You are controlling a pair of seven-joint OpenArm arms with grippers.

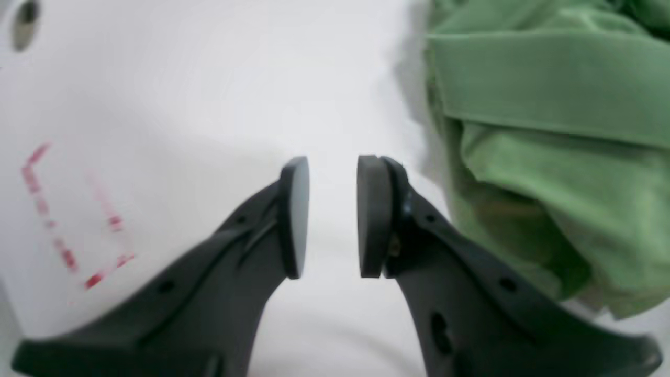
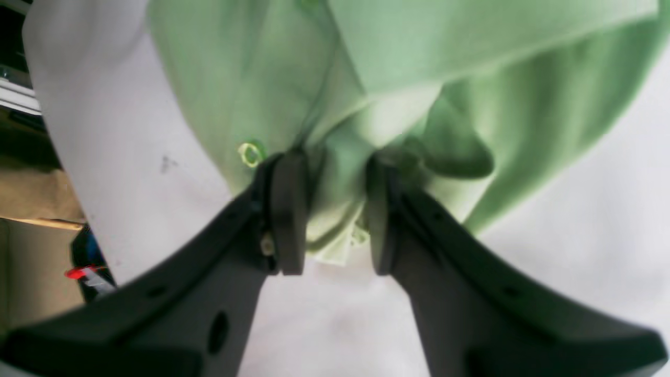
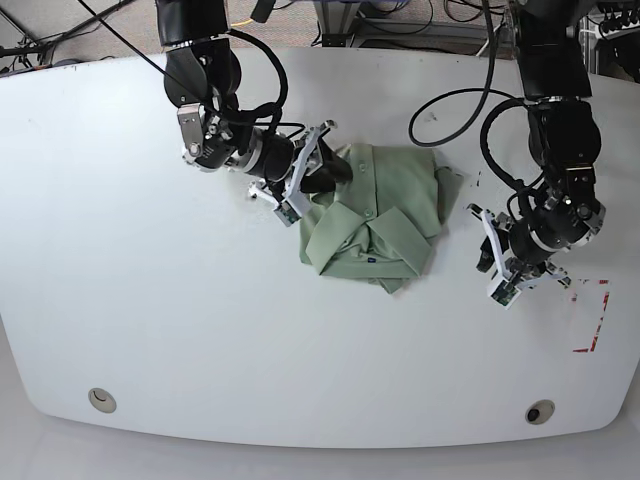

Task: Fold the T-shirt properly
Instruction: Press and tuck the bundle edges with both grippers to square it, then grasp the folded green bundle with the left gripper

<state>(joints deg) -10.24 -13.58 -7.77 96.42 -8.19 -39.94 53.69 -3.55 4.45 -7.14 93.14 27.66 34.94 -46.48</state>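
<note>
Shirt [image 3: 385, 195] likely needs straightening first; left hand [image 1: 333, 217] released, right hand's [image 2: 337, 214] grip I can't tell; next I'd spread cloth toward the desk's [image 3: 200, 340] near edge

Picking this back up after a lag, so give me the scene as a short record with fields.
shirt: green button-up shirt, bunched and partly folded over itself, not neatly folded
surface: white table
left gripper: jaws apart, nothing between them, beside the shirt
right gripper: jaws apart over the shirt's edge; grip on cloth cannot be told
marks: red dashed lines on the table, on the left arm's side
fold: not finished
</note>
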